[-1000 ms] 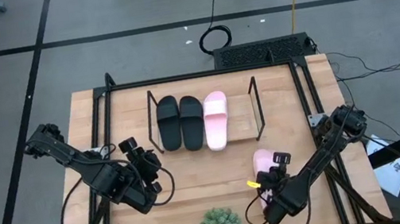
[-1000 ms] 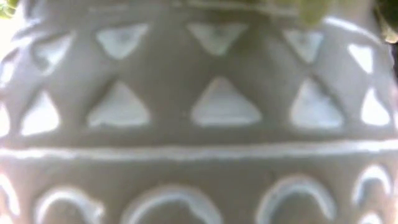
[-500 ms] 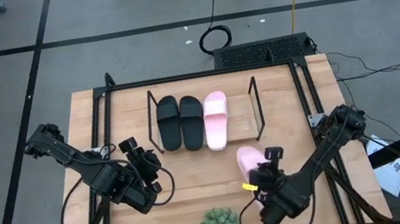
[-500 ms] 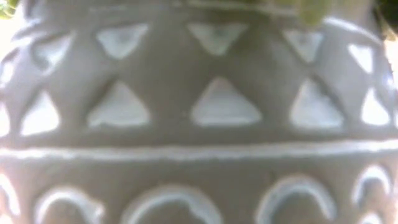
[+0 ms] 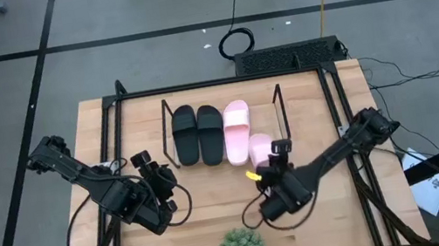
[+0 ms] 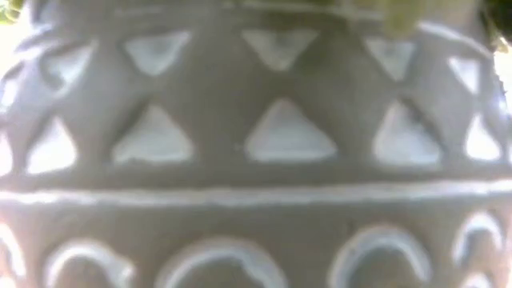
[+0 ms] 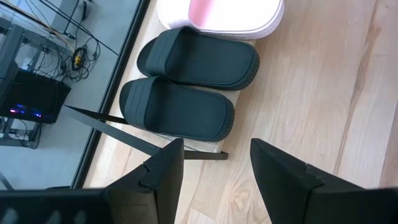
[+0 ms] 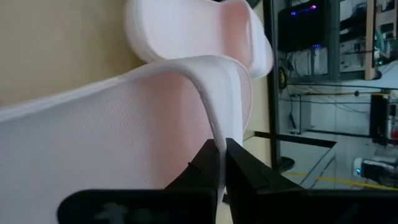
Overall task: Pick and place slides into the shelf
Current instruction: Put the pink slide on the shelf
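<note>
- Right gripper (image 5: 271,161) is pinched tight on the strap of the last pink slide (image 5: 259,148), which it carries at the front edge of the shelf (image 5: 266,124), just beside the pink slide (image 5: 237,131) already set there.
- You have it by the strap edge, probably so the sole hangs free and can slide onto the open board on the shelf's right.
- Two black slides (image 5: 197,133) fill the shelf's left side, so only this one is left to place.
- Left gripper (image 5: 165,185) waits near the table's front left, fingers (image 7: 163,173) spread with nothing between them.
- Your right wrist view shows the fingers (image 8: 245,171) closed on the thin strap, which the high view hides.
- Your low view shows only a patterned pot (image 6: 256,144).
</note>
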Controlling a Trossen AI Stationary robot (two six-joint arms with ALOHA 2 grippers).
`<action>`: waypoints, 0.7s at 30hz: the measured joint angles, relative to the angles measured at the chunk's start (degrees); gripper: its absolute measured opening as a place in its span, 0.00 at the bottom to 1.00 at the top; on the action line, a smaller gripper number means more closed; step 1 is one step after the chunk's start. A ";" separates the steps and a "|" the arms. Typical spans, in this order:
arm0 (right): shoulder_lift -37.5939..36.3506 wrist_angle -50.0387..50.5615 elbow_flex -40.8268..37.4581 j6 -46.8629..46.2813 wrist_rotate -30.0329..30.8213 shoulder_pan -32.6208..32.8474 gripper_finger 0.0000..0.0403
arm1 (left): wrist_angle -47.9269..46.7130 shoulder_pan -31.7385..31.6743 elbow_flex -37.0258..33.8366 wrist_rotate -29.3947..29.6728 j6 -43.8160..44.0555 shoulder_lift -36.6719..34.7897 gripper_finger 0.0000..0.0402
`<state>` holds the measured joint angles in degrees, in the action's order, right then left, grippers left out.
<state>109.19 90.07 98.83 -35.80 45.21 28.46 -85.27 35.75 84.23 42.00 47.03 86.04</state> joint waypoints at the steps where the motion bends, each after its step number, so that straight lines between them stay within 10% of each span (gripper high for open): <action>1: -0.16 0.10 0.00 0.60 0.03 -0.71 0.00 | 0.02 -0.02 0.00 -0.02 -0.01 0.00 0.47; 21: -3.90 -0.06 0.00 8.55 5.90 -12.55 0.00 | -0.14 -0.02 0.00 0.00 -0.59 0.00 0.47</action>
<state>105.30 90.02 98.83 -27.25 51.11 15.91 -85.41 35.73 84.23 42.00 46.44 86.04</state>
